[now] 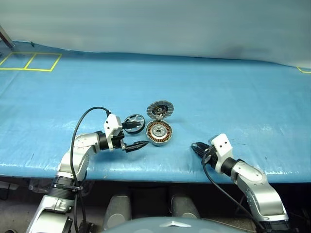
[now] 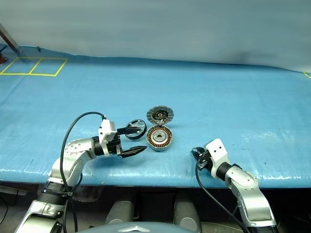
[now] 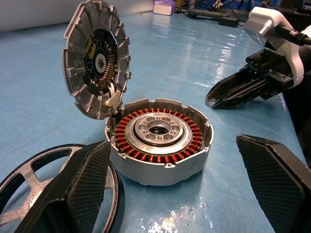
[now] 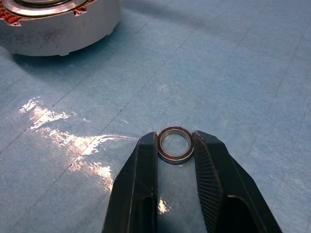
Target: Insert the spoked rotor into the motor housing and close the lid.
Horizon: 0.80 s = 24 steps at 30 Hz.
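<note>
On the blue worktop (image 1: 233, 97) stood the round grey metal motor housing (image 1: 159, 133) with copper windings inside. Its ribbed grey lid (image 1: 160, 109) stood raised open at the far rim. The silver spoked rotor (image 1: 134, 122) with dark rim lay just left of the housing, on the worktop. The left end effector (image 1: 135, 135) was wide open and empty, with one finger over the rotor. The right end effector (image 4: 175, 145), near and to the right of the housing, was closed around a small metal ring (image 4: 175, 144).
</note>
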Tool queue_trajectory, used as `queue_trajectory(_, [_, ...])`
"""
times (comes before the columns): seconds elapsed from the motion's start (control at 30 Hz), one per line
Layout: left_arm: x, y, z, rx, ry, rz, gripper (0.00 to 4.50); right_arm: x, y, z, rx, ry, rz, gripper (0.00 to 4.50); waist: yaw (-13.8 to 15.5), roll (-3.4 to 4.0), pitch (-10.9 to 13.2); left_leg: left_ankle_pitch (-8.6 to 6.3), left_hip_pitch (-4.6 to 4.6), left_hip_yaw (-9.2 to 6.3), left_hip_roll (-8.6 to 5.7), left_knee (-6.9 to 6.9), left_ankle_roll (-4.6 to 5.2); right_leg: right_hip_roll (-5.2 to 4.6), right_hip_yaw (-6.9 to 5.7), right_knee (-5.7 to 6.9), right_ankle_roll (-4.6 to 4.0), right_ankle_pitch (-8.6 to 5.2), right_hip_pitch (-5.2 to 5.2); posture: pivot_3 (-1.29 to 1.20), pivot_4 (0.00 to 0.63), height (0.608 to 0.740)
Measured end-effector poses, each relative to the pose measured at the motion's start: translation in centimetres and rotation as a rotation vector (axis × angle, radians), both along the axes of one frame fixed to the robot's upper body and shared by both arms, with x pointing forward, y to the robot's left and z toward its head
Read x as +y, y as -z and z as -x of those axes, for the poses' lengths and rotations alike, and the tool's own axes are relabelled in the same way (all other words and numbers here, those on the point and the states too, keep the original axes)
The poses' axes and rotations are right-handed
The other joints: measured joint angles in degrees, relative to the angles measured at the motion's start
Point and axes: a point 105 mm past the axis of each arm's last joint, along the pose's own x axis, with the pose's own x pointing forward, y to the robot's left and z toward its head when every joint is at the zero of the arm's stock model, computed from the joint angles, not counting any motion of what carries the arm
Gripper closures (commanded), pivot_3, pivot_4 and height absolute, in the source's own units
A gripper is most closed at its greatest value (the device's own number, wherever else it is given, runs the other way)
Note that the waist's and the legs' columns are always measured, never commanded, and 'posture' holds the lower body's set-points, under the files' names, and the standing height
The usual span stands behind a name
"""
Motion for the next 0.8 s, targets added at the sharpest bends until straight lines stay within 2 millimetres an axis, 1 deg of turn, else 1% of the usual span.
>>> queue_trajectory(0.17, [0.0,0.1,0.0,0.003,-0.001,0.000,0.00,0.2,-0.2,-0.2,0.008,-0.007,-0.003,3.81,-0.11,-0.01,0.00,0.00,0.01,0.00,0.00,0.00,0.00,0.00,0.00,0.01,0.00,0.00,0.00,0.00,0.150,0.740])
queue_trajectory(0.27, [0.0,0.1,0.1,0.005,0.001,-0.001,0.00,1.1,-0.8,-0.6,0.002,-0.034,-0.018,3.81,-0.19,0.01,0.00,0.00,-0.01,0.01,0.00,0.00,0.00,0.00,0.00,0.02,0.00,0.00,-0.02,0.00,0.150,0.740])
queue_trajectory(0.33, [0.0,0.1,0.1,0.006,0.004,0.000,0.00,2.1,-2.1,-1.3,-0.035,-0.073,-0.037,3.81,-0.26,0.00,0.00,0.00,-0.01,0.01,0.00,0.00,0.00,0.00,0.00,0.02,0.00,0.00,-0.03,0.00,0.150,0.740])
queue_trajectory(0.47, [-0.1,0.1,0.2,0.008,0.019,0.001,0.00,4.2,-5.3,-2.8,-0.139,-0.155,-0.067,3.81,-0.15,0.00,0.00,0.00,-0.04,0.00,0.00,-0.01,0.01,0.00,-0.01,-0.01,0.00,0.00,-0.03,0.00,0.150,0.740])
queue_trajectory(0.5, [-0.1,0.1,0.3,0.008,0.025,0.002,0.00,5.0,-6.0,-3.2,-0.160,-0.187,-0.078,3.81,-0.15,0.00,0.00,0.00,-0.04,0.00,0.00,-0.01,0.01,0.00,-0.01,-0.01,0.00,0.00,-0.03,0.00,0.150,0.740])
queue_trajectory(0.6, [-0.2,0.1,0.3,0.006,0.043,0.005,0.00,6.6,-7.2,-3.5,-0.190,-0.256,-0.110,3.81,-0.12,0.00,0.00,0.00,-0.04,-0.01,-0.01,-0.05,0.01,0.01,-0.03,-0.01,-0.01,0.00,-0.04,0.00,0.150,0.740])
queue_trajectory(0.67, [-0.3,0.3,0.3,0.008,0.049,0.003,0.00,7.6,-7.3,-3.6,-0.187,-0.297,-0.126,3.81,0.01,-0.01,0.00,0.00,-0.05,-0.02,-0.01,-0.05,0.02,0.01,-0.03,-0.03,-0.02,-0.01,-0.02,0.00,0.150,0.740])
queue_trajectory(0.8, [-0.5,1.0,0.4,-0.021,0.079,-0.008,0.00,9.5,-6.6,-4.2,-0.149,-0.358,-0.151,3.81,-0.09,-0.01,0.00,0.00,-0.05,-0.01,-0.02,-0.04,0.02,0.01,-0.03,-0.03,-0.03,0.00,-0.02,0.00,0.150,0.740])
